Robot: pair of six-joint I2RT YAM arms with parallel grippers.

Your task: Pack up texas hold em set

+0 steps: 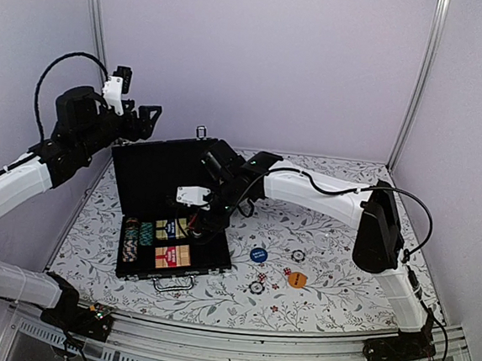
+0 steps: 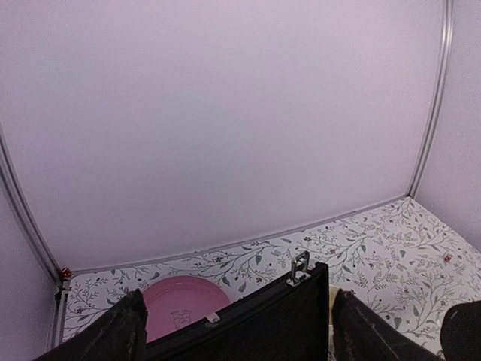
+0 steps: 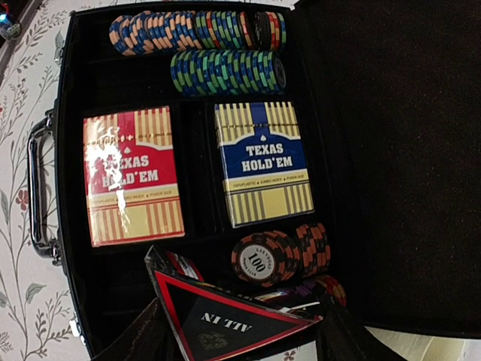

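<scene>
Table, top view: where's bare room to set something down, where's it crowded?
Bare table: far-right patch beyond the loose pieces, strip left of the case, near strip past its handle. Crowded: right of the case, blue button, orange button, chips. Inside it the right gripper holds the ALL IN plaque.

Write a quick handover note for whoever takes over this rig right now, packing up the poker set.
Left gripper: open, in the air above the raised lid's top edge; holding nothing.
Right gripper: over the open case, closed on the black ALL IN triangle.
Done: red deck, blue deck and rows of chips sit in the tray.
Left: blue button, orange button and two loose chips lie on the table right of the case. Pack them, place the triangle, shut the lid.
</scene>
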